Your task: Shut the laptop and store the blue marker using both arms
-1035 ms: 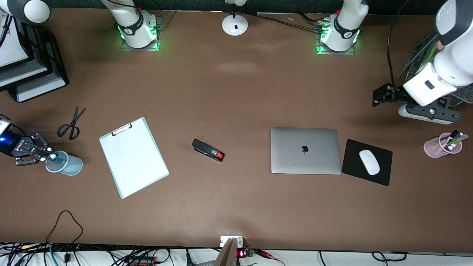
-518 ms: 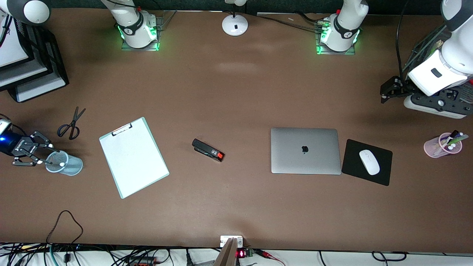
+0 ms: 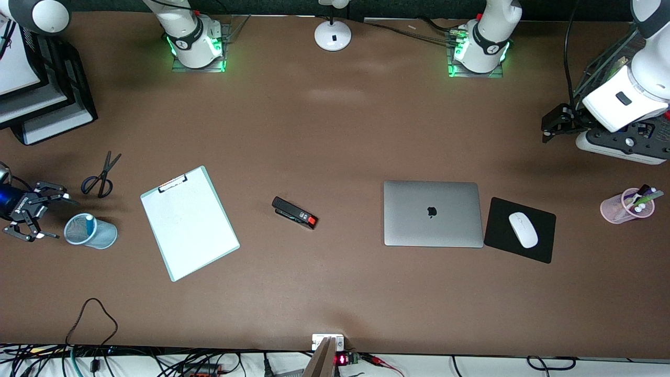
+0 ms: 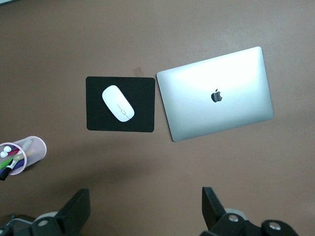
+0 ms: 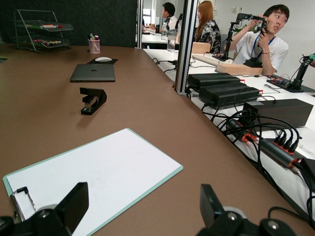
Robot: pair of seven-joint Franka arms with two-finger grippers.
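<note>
The silver-grey laptop (image 3: pixel 432 213) lies closed on the table, its apple logo up. It also shows in the left wrist view (image 4: pixel 219 93) and the right wrist view (image 5: pixel 93 73). The blue marker (image 3: pixel 89 220) stands in a light-blue mesh cup (image 3: pixel 99 236), white end up. My right gripper (image 3: pixel 56 217) is open and empty beside that cup, toward the right arm's end of the table; its wrist view shows it (image 5: pixel 145 206) facing the clipboard. My left gripper (image 3: pixel 547 129) is open and empty, held high at the left arm's end of the table, as its wrist view (image 4: pixel 146 206) shows.
A clipboard (image 3: pixel 189 222), a black stapler (image 3: pixel 294 212) and scissors (image 3: pixel 100 177) lie on the table. A white mouse (image 3: pixel 523 230) sits on a black mouse pad (image 3: pixel 542 246) beside the laptop. A pink cup of markers (image 3: pixel 625 206) and black paper trays (image 3: pixel 47 99) stand at the table's ends.
My right gripper has let go of the blue marker, which now stands in the mesh cup, opened and drawn back from the cup. My left gripper has risen and moved away from the laptop.
</note>
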